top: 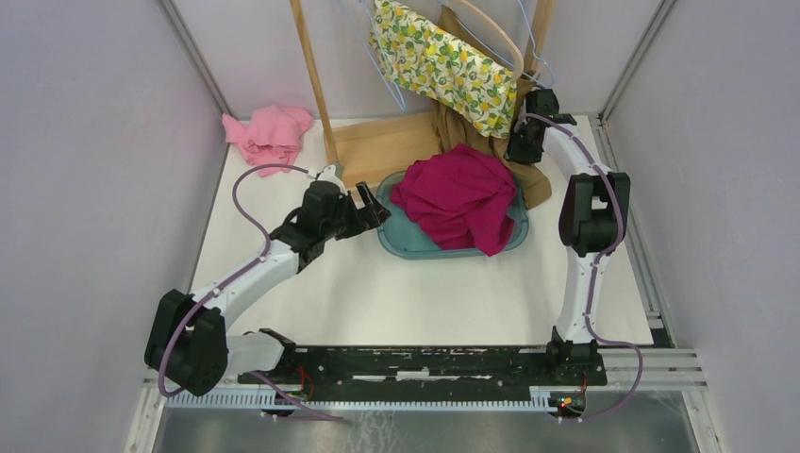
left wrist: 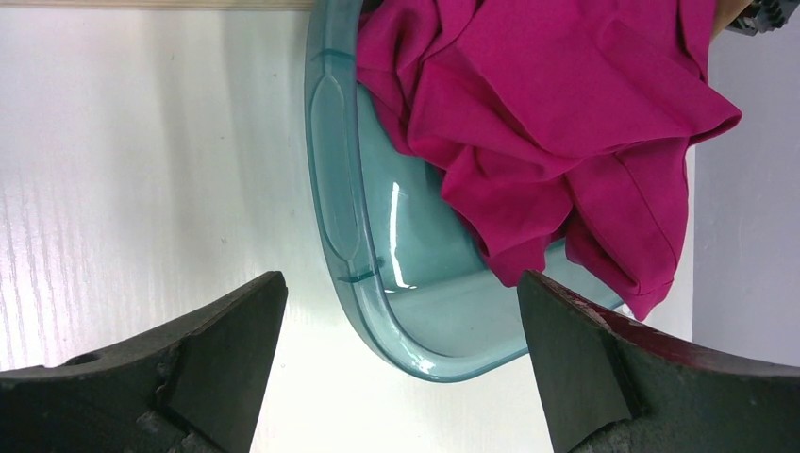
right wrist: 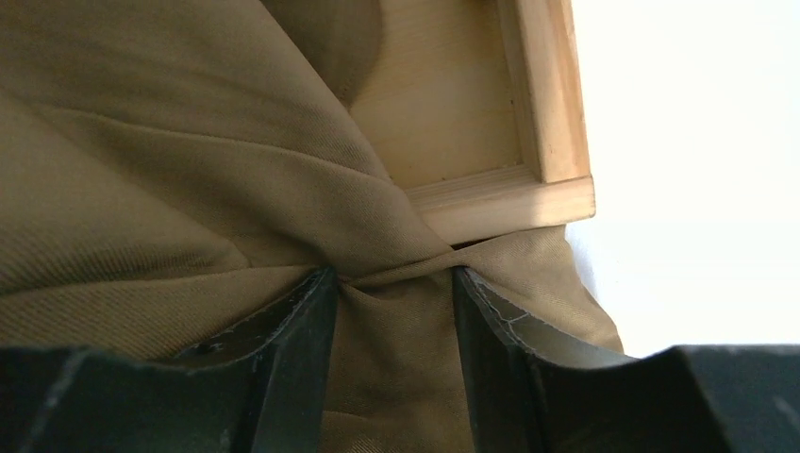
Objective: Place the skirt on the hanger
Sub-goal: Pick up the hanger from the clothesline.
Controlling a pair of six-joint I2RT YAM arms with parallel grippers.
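The tan skirt hangs at the back of the table, right of centre, its upper part apparently draped over the curved wooden hanger, though a patterned cloth in front hides how it sits there. Its lower folds spill down to the table and spread out to the right. In the right wrist view the plain, finely woven cloth is gathered into a tight twist between the fingers of the right gripper, which stand part open around it.
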